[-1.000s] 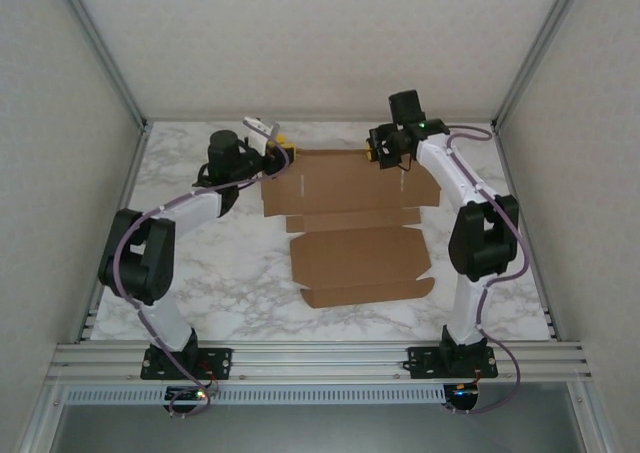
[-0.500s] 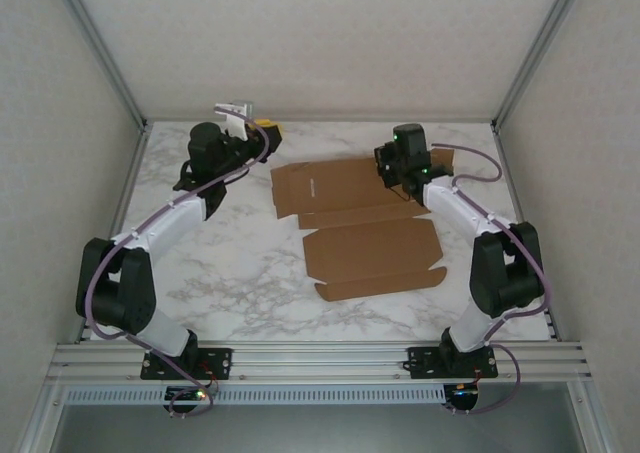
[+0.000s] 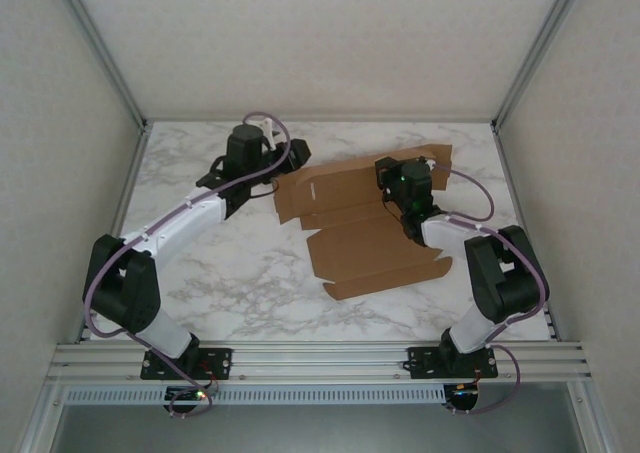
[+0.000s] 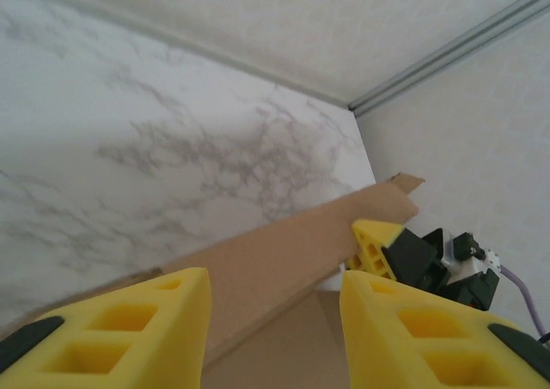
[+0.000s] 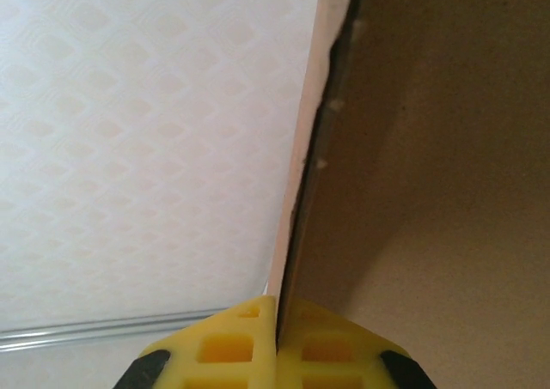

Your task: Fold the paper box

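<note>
The paper box (image 3: 370,248) is a brown die-cut cardboard sheet lying skewed on the middle of the table, its near flap by the right arm. Its far right flap (image 3: 425,159) is lifted off the marble. My right gripper (image 3: 393,176) is shut on that flap's edge; in the right wrist view the fingers (image 5: 215,350) pinch the thin cardboard edge (image 5: 430,191), with my right gripper (image 5: 277,329) low in frame. My left gripper (image 3: 289,156) is at the sheet's far left corner, open. In the left wrist view my left gripper (image 4: 275,320) straddles the raised cardboard strip (image 4: 292,252) without touching it.
The white marble table (image 3: 220,263) is walled on three sides, with slanted aluminium posts (image 3: 100,53) at the back corners. The right arm's elbow (image 3: 505,273) stands close to the sheet's right edge. A metal rail (image 3: 320,358) runs along the near edge.
The left arm swung right, bringing its gripper to the sheet's far left corner. The right gripper pulled nearer and lower with the far flap, and the whole sheet rotated and slid slightly right.
</note>
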Controlling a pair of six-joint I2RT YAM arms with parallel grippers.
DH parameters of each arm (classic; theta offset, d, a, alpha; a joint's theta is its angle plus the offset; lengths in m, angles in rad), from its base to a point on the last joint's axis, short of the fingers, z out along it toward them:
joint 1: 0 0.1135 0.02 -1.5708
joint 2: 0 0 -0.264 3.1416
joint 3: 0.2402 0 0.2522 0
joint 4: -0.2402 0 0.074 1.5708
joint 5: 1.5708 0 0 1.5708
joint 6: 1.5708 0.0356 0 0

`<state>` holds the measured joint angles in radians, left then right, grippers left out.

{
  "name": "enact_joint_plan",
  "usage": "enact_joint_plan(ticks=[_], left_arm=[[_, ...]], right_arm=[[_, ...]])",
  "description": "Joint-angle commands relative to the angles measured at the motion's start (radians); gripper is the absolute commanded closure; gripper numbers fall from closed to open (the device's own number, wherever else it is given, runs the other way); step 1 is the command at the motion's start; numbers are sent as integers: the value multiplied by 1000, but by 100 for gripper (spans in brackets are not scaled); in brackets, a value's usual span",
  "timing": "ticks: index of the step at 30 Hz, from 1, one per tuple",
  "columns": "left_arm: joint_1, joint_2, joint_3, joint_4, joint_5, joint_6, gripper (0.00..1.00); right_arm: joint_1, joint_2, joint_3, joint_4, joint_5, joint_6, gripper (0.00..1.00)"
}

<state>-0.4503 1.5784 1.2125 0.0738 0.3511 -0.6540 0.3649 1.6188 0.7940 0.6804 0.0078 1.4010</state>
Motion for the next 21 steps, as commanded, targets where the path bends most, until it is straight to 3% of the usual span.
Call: enact_joint_plan(ticks=[1, 6, 11, 21], left_arm=[[-45, 3, -33, -25, -18, -145, 54], [-90, 2, -84, -9, -26, -218, 51], [-80, -12, -93, -59, -51, -153, 43], [-68, -1, -116, -74, -94, -119, 43]], right_arm=[[5, -46, -9, 35, 11, -83, 100], [5, -37, -66, 115, -9, -104, 100], [4, -18, -75, 159, -65, -120, 100], [5, 3, -98, 191, -81, -89, 100]])
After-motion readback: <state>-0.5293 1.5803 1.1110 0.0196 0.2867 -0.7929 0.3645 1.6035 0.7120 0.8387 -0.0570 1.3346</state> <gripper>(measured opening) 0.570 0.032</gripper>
